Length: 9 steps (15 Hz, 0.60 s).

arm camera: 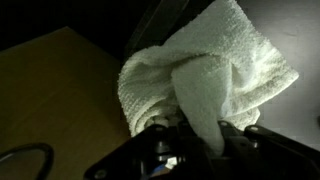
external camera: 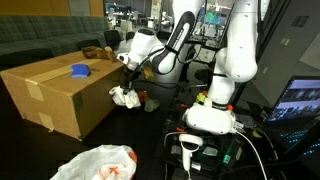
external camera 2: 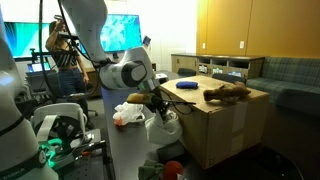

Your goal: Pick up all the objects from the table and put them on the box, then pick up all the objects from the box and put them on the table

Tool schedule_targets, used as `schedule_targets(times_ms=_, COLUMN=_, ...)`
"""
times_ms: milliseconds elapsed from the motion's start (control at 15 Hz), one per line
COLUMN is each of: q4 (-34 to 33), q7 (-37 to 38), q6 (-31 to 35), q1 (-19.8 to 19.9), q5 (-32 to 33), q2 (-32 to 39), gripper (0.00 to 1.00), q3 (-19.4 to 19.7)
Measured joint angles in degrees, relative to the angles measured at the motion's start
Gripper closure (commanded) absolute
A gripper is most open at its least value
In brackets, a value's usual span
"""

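Gripper (external camera: 127, 78): jaws pressed onto a bunched fold of a white towel (external camera: 125, 96). The wrist view shows the fold pinched between the fingertips (arm camera: 222, 138) and the rest of the cloth billowing out beyond them.

Towel position: in the air, hanging free from the gripper just off the box (external camera: 50, 95), beside the corner nearest the robot. Its lower end hangs below the level of the box top. It is not resting on anything that I can see.

On the box top: a blue thing (external camera: 80, 71) near the middle, and a brown soft toy (external camera 2: 228, 93) toward the far edge. Both are well apart from the gripper.

A white and red plastic bag (external camera: 95, 162) lies low in the foreground, apart from the box.

Step in hand (judgement): a carry of the towel between table and box. These frames alone do not settle the direction. With two items sitting on the box, either half of the task fits.

Next move (judgement):
- If loading, raise the towel clear of the box edge, move it over bare cardboard near the corner, then release.
- If unloading, lower it beside the box and release.
- The table surface is visible beside the box.
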State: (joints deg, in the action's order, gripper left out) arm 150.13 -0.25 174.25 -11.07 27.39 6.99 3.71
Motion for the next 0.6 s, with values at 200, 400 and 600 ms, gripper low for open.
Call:
schedule_targets(times_ms=200, q4=1.63, q7=-12.13, q6=-3.94, q1=4.46, q5=-14.91, q2=-4.52, gripper=0.92, q3=-7.36)
schedule_targets(times_ms=400, q4=0.04, q7=-22.03, q6=-13.40, q1=4.52, q5=-26.76, q2=-10.73, gripper=0.92, q3=-9.08)
schedule_targets(times_ms=600, q4=-4.29, q7=-23.67, q6=-25.66, q1=4.63, q5=-27.60, q2=-17.52, gripper=0.92, q3=-7.34)
